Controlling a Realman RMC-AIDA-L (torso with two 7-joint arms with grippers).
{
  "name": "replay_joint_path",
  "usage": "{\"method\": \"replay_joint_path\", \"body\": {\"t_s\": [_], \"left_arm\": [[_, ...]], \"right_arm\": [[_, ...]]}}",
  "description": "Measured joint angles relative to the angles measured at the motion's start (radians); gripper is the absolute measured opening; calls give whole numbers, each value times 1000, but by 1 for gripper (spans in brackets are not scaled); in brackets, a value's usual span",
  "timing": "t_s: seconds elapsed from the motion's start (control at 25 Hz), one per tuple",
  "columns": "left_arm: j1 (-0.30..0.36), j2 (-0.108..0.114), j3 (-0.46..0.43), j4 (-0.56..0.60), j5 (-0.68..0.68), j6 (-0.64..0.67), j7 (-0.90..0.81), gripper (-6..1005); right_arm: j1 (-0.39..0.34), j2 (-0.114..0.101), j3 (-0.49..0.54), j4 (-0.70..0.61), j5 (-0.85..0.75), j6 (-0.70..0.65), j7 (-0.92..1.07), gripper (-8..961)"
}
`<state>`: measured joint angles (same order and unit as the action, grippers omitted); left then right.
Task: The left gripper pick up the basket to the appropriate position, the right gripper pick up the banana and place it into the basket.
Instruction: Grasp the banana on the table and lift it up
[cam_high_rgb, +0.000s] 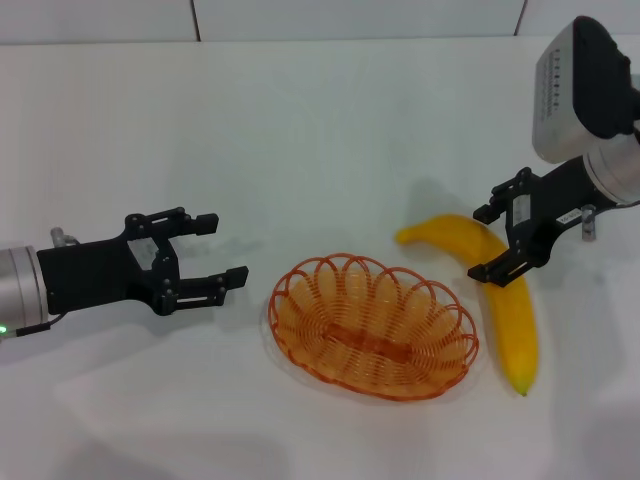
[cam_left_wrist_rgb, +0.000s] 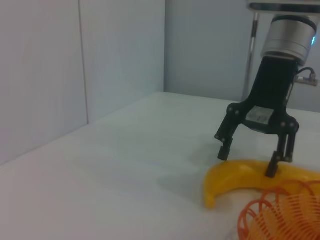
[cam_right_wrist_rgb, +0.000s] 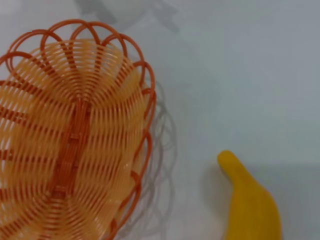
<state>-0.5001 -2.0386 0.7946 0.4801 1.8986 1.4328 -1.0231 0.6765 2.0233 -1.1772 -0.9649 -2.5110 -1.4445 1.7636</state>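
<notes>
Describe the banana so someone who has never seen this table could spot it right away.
On the white table, look to the right of the orange wire basket in the middle. The banana lies flat beside it, under the open jaws of the right gripper. It is the only solid yellow, curved thing there.

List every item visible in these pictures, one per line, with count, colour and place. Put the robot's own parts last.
Shallow oval orange wire basket: one, orange, empty, on the white table in front of the robot, between the two grippers.
Curved yellow banana: one, yellow, lying on the table at the basket's right, outside it.
White table: one, white, under everything.
Pale wall panels: pale grey, beyond the table's far edge.
Left gripper: one, black, open, at the basket's left, apart from it, holding nothing.
Right gripper: one, black, open, its fingers straddling the banana's middle.
</notes>
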Motion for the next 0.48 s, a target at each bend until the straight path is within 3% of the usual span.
{"method": "replay_joint_path", "body": {"t_s": [0.48], "left_arm": [[0,0,0,0,-1,0,0,819]], "right_arm": [[0,0,14,2,-27,17,18,832]]}}
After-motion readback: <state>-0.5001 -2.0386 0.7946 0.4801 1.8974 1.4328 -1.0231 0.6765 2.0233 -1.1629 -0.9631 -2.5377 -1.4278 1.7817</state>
